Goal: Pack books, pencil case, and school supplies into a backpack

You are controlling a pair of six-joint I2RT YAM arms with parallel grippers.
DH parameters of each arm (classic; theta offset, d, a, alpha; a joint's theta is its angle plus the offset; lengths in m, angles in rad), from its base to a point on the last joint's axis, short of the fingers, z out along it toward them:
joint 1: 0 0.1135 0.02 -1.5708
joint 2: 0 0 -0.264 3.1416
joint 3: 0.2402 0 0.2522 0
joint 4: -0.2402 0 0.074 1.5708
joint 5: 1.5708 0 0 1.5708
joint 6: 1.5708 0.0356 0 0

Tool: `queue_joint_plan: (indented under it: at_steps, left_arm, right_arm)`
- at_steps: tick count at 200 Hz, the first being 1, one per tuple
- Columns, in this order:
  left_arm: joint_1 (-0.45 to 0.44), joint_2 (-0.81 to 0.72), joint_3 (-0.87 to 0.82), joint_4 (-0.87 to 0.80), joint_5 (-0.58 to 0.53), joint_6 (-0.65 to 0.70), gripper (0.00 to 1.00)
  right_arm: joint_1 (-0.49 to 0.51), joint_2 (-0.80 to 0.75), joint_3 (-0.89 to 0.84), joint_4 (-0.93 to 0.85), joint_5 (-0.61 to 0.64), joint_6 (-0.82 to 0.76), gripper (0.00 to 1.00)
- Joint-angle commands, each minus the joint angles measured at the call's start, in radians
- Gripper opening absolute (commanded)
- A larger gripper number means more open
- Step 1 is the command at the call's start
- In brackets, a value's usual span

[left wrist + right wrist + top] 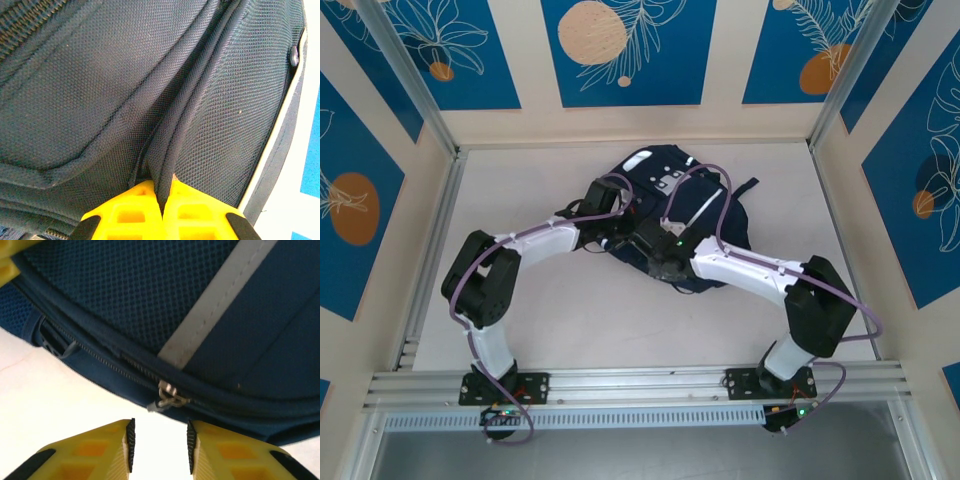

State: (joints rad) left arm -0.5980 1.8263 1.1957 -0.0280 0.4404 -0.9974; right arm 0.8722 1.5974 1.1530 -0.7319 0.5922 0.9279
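Backpack (660,170) lies mid-table (570,320). Our left gripper (162,200) is clamped on the backpack's mesh fold. Our right gripper (159,440) has its jaws apart, just short of the zipper pull (167,397). We'd centre on the pull, pinch it and drag along the track. The zip looks closed, but it's hard to tell.

The scene is taken from above and behind by the top external camera, and the whole large dark navy fabric backpack (738,225) is seen from afar on the pale flat table (570,320). The left wrist view is pressed very close to its mesh, over the left gripper's yellow plastic fingers (130,215); which panel is faced cannot quite be told. The right wrist view is held near a zipped edge. The backpack is shared by all three.
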Motion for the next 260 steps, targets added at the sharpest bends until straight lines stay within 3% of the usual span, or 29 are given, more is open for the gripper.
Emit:
queue_joint_plan:
  at_steps: [1,52,124,185,218,260]
  left_arm:
    - [-0.02,-0.048,0.012,0.039,0.043,-0.006,0.0]
    - [-0.021,-0.045,0.008,0.046,0.049,-0.016,0.0]
    - [-0.021,-0.05,-0.009,0.03,0.005,-0.012,0.0]
    - [-0.007,-0.049,0.002,-0.075,-0.092,0.06,0.0]
    - [0.01,-0.05,-0.001,-0.12,-0.127,0.113,0.0]
    - [0.042,-0.072,-0.02,-0.163,-0.144,0.168,0.0]
  right_arm:
    - [-0.012,0.033,0.04,0.015,0.059,0.024,0.34]
    - [-0.037,0.107,0.069,0.032,0.076,0.036,0.3]
    - [-0.013,0.064,0.076,-0.103,0.152,0.02,0.0]
    - [-0.037,-0.04,0.055,-0.281,0.047,-0.058,0.0]
    - [-0.096,-0.049,0.038,-0.373,0.04,-0.11,0.0]
    - [-0.202,-0.096,0.032,-0.351,0.035,-0.252,0.0]
